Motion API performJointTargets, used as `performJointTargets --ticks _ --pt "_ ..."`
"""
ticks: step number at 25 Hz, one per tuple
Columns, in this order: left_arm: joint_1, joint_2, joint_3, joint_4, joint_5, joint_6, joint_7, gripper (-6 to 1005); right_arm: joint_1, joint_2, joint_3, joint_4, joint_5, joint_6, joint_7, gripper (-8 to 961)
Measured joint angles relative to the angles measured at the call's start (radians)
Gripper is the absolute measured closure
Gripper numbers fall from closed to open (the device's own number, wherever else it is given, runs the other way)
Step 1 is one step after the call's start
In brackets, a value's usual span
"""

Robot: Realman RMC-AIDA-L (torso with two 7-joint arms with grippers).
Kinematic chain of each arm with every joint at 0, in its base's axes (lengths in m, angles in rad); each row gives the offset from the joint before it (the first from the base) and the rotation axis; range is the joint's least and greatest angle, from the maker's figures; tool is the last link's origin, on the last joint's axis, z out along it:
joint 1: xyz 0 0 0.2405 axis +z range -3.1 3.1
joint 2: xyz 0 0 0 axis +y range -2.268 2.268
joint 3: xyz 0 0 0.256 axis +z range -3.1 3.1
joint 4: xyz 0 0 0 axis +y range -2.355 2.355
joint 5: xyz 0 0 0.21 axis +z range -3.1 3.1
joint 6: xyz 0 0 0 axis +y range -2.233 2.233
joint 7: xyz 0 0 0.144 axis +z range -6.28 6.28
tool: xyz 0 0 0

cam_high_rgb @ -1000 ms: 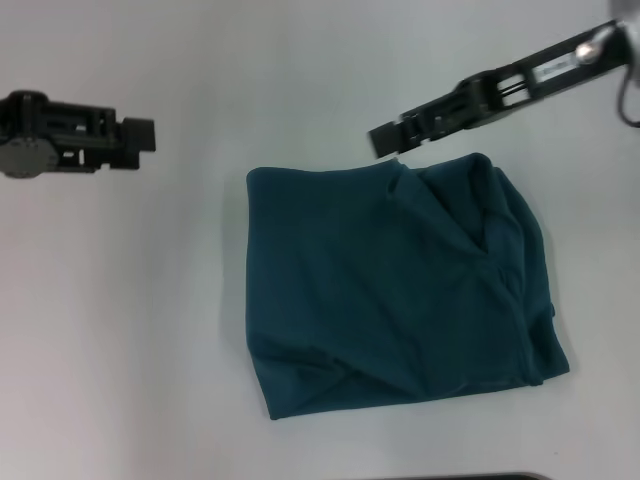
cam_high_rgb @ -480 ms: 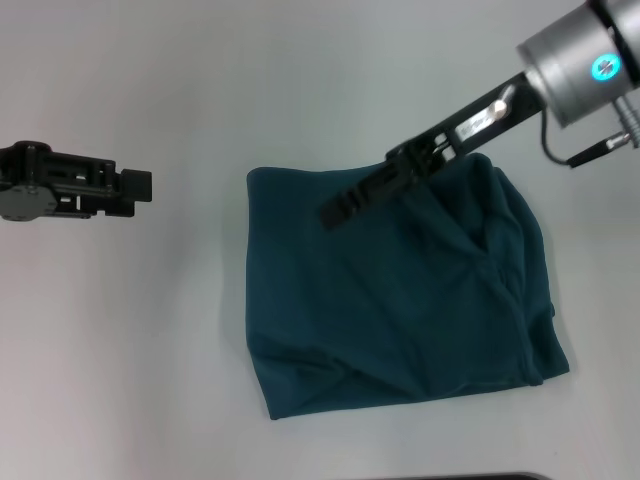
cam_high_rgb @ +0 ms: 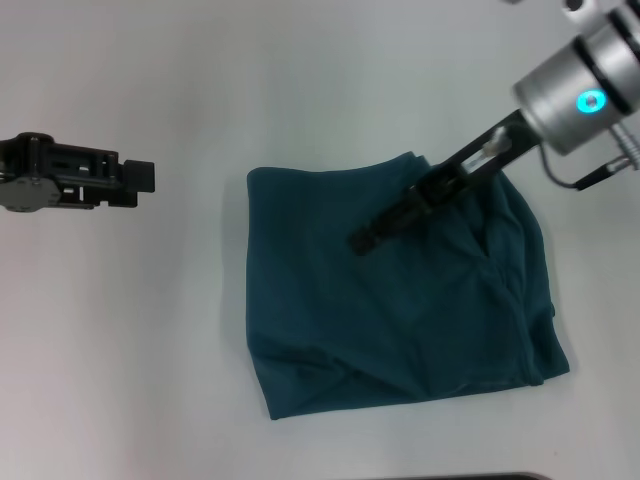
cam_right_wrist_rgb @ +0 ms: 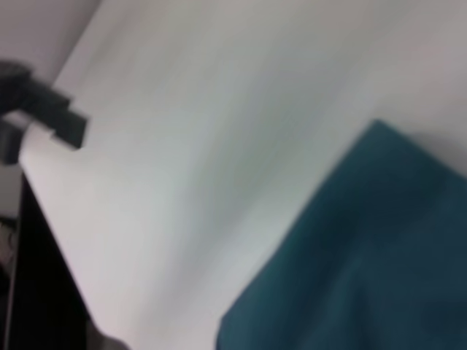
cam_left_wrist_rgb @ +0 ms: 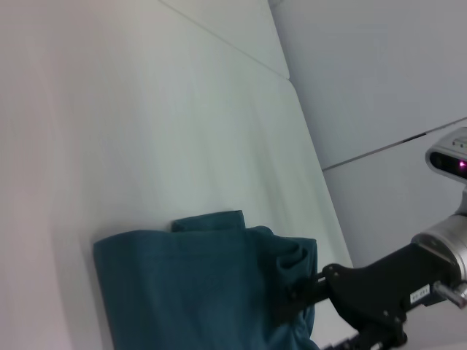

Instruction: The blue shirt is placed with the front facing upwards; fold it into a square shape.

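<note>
The blue shirt (cam_high_rgb: 400, 320) lies folded into a rough square in the middle of the white table, with creases along its right side and near its lower left corner. My right gripper (cam_high_rgb: 362, 242) reaches down from the upper right, its open tip low over the upper middle of the shirt with no cloth held. The left wrist view shows the shirt (cam_left_wrist_rgb: 190, 284) with the right gripper (cam_left_wrist_rgb: 288, 310) at its far edge. One corner of the shirt (cam_right_wrist_rgb: 379, 255) fills part of the right wrist view. My left gripper (cam_high_rgb: 143, 177) hovers off to the shirt's left, away from the cloth.
The white table (cam_high_rgb: 150, 350) spreads out on all sides of the shirt. A dark strip (cam_high_rgb: 470, 477) shows at the near edge. A grey cable (cam_high_rgb: 590, 172) hangs by the right wrist.
My right gripper came from the shirt's far edge out over the cloth and moved lower. The left gripper shifted only slightly. The shirt kept its shape except for a small shift at its top edge.
</note>
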Motion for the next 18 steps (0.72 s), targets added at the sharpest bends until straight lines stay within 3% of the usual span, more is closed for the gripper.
performJointTargets --ticks 6,11,15,18 --pt "-0.002 -0.002 -0.001 0.009 0.000 -0.004 0.003 494 -0.040 -0.057 0.052 -0.002 -0.006 0.009 0.028 210" --pt "-0.006 -0.002 -0.009 0.015 0.000 -0.009 0.007 494 -0.068 -0.092 0.087 -0.013 -0.047 0.013 0.060 211" --pt "-0.007 -0.002 -0.010 0.019 0.000 -0.012 0.009 494 -0.083 -0.115 0.132 -0.018 -0.106 0.040 0.089 212" --pt "-0.007 -0.002 -0.010 0.027 0.000 -0.012 0.011 494 -0.091 -0.120 0.181 -0.033 -0.109 0.023 0.082 212"
